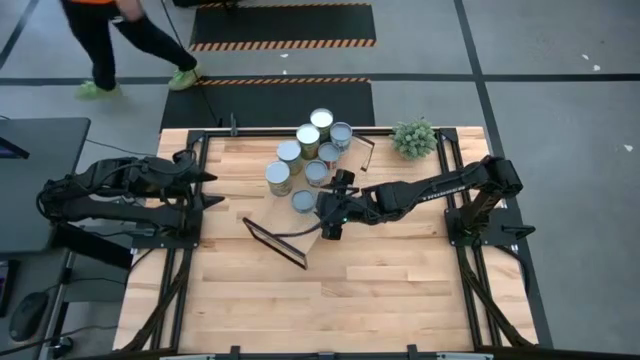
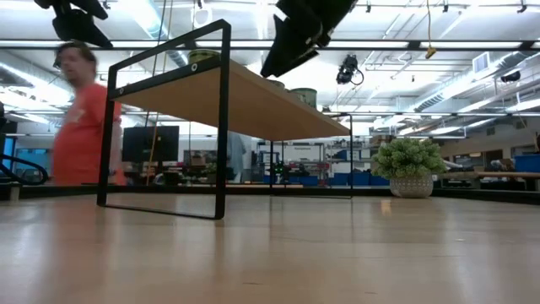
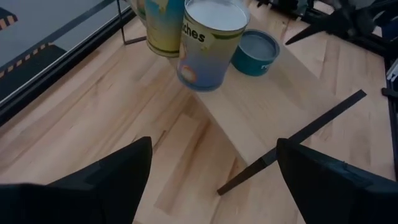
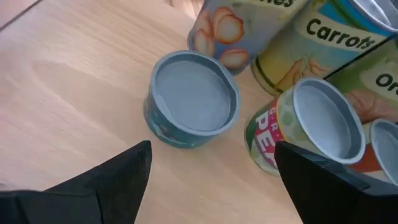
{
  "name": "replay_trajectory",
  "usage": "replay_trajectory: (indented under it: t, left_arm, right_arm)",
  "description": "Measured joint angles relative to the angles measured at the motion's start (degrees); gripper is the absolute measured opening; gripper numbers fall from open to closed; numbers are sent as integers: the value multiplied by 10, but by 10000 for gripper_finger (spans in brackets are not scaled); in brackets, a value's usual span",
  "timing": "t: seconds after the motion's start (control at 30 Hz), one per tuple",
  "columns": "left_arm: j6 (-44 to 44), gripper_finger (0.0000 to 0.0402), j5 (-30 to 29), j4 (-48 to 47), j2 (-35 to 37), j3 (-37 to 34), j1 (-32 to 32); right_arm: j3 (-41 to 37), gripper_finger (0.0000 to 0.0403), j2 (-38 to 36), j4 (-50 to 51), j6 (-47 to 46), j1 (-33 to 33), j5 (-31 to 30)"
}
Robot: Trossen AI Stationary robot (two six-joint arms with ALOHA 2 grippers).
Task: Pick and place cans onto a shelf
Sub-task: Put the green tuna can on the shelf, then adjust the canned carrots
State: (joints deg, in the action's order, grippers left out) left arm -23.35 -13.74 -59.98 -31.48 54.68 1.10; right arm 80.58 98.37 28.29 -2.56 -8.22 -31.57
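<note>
- Right gripper (image 1: 331,222) over the near end of the shelf (image 1: 345,165), fingers (image 4: 93,186) spread wide and holding nothing, as seen in the right wrist view.
- Directly ahead of those fingers: a short teal can (image 4: 191,99) with a grey-blue top, standing upright on the shelf board, just beside a can marked with red letters (image 4: 305,127) and others labelled "Carrots" (image 4: 323,37).
- From above, about eight cans (image 1: 308,140) clustered on the shelf's far half, several touching; the teal one (image 1: 303,201) nearest the gripper.
- Left gripper (image 1: 205,187) parked at the table's left edge, fingers (image 3: 106,183) likewise wide apart and empty, looking toward a tall can (image 3: 211,40) and the teal tin (image 3: 255,53).
- Likely step: either a just-finished release or an approach to the teal can; cannot tell which.
- If grasping: centre the jaws on the teal can, descend straight, keep the far finger clear of the red-lettered neighbour.
- If leaving: lift vertically first, then swing away, to avoid clipping tins or the black frame end (image 1: 275,240).
- Small green plant (image 1: 414,138) at the far right corner, well apart; a person (image 2: 84,118) walking beyond the table.
</note>
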Motion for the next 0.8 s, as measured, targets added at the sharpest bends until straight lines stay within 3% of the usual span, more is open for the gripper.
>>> replay_trajectory:
  t: [0.4,0.6,0.8]
  left_arm:
    - [18,347,-6,52,0,0,0]
    - [0,347,9,39,0,0,0]
    - [14,347,15,63,2,-13,0]
  right_arm:
    - [-55,347,0,-129,76,36,-46]
    - [-24,347,-26,-58,45,35,-44]
    - [-18,347,-72,-56,27,7,-45]
